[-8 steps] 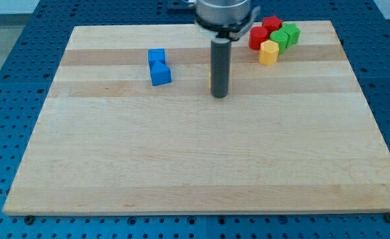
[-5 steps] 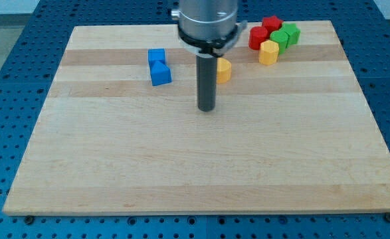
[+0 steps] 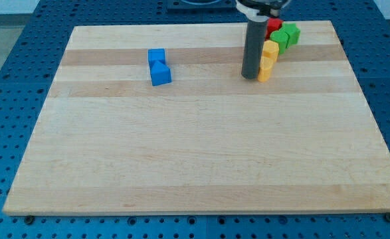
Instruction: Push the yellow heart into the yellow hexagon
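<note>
Pale wooden board [image 3: 201,159] on a blue perforated bench [image 3: 8,60]. Since the earlier frames the rod has swung rightward. It stands upright; my tip [image 3: 250,77] touches the yellow heart [image 3: 265,70], which sits against the yellow hexagon [image 3: 270,50]. The rod carries no pincer and holds nothing.

The board [image 3: 201,146] is pale wood with lighter and darker stripes, lying on a blue table [image 3: 8,99] dotted with holes. The rod is dark grey. Two blocks are blue [image 3: 159,67], two yellow [image 3: 268,58], two green [image 3: 284,35], two red [image 3: 273,25].
</note>
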### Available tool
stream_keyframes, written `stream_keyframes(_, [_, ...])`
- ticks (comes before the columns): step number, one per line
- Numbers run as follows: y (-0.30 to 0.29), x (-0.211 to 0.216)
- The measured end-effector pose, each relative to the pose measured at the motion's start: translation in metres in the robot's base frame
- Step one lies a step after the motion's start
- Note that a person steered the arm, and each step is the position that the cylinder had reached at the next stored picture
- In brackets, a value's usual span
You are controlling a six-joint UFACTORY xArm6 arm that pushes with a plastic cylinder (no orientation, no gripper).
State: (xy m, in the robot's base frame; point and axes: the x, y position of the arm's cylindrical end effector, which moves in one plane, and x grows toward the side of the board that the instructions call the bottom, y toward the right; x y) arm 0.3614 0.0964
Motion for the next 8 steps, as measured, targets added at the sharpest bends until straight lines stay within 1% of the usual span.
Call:
stream_keyframes(1, [0.024,0.006])
stream_keyframes(3, [0.094,0.005])
stream_keyframes(4, [0.107,-0.009])
stream_keyframes(5, [0.107,-0.018])
stream_keyframes(6, [0.107,-0.015])
stream_keyframes(7, [0.1,0.001])
stream_keyframes(8, [0.088,-0.025])
